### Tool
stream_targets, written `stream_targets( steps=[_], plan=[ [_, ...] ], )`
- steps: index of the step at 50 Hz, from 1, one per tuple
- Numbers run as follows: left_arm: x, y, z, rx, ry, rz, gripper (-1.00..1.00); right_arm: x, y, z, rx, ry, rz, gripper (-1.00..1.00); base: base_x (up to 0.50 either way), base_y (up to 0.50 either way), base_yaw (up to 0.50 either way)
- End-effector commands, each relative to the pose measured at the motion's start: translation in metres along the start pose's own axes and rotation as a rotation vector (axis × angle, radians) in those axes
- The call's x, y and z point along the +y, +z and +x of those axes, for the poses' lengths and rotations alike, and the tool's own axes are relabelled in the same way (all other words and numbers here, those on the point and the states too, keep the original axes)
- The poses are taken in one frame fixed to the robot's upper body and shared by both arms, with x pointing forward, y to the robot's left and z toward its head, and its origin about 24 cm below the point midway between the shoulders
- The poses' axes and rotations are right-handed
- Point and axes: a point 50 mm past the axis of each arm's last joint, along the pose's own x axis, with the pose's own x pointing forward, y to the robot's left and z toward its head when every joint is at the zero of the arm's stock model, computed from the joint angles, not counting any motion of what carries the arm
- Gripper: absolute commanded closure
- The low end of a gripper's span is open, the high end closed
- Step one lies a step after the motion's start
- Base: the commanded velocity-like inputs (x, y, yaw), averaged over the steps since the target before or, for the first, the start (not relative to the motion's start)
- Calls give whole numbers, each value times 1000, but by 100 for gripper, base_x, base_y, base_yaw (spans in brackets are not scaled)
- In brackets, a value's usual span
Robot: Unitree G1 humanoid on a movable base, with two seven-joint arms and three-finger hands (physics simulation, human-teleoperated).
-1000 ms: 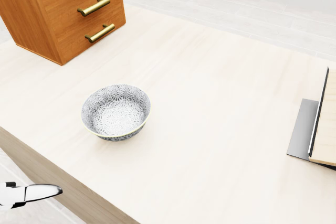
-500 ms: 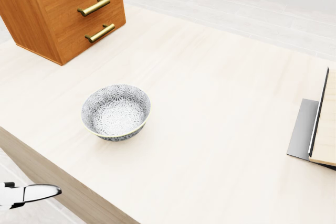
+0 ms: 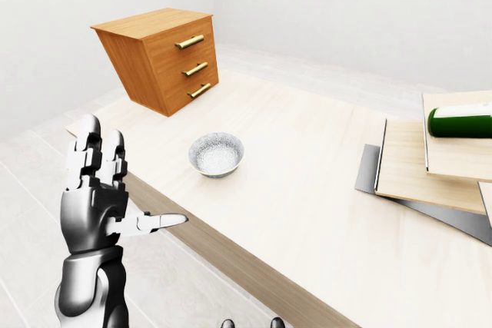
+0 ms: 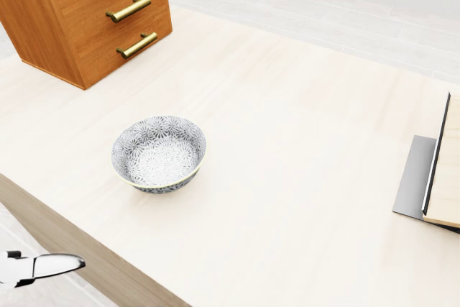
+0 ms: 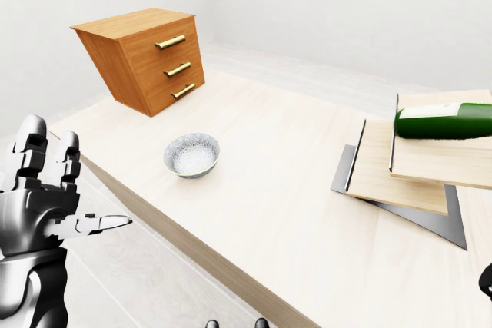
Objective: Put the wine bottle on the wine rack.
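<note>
Nothing grasped yet: left hand [image 3: 96, 201] raised, fingers spread and empty, well left of the bowl [image 3: 217, 154]; right hand barely visible, state unclear; bottle [image 5: 444, 122] lying on the rack's stacked boards [image 5: 415, 160] far right of the bowl.

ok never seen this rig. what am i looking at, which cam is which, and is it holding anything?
These are simulator renders from a humanoid robot with three-finger hands. All three cameras sit on its head: two eye views look out across the table, and the head view looks more steeply down at it. The silver left hand is raised beside the table edge, fingers open, holding nothing. The right hand does not clearly show. On the table: a patterned bowl, a small wooden chest of drawers with brass handles, and at the right stacked wooden boards on a grey sheet. A green wine bottle lies on its side on the top board.
</note>
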Motion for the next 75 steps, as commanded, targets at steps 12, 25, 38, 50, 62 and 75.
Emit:
stream_targets(
  steps=[12,25,38,50,62,75],
  plan=[
    [-1,-2,0,8,-4,0,-100,-32,-18,-11,130,-80,-227,59,0,0,0],
    [-2,-3,1,12,-9,1,-100,-35,-16,-12,130,-84,-236,38,0,0,0],
    [-2,-4,-1,20,-9,0,-100,-35,-13,-12,129,-80,-256,26,0,0,0],
    [-2,-2,-2,12,-11,1,-100,-39,-8,-13,120,-99,-265,18,0,0,0],
    [-2,-1,-2,12,-13,3,-100,-45,-1,-16,112,-105,-281,-9,0,0,0],
    [-2,1,-3,3,-12,4,-100,-54,11,-21,101,-123,-304,-17,0,0,0]
  ],
)
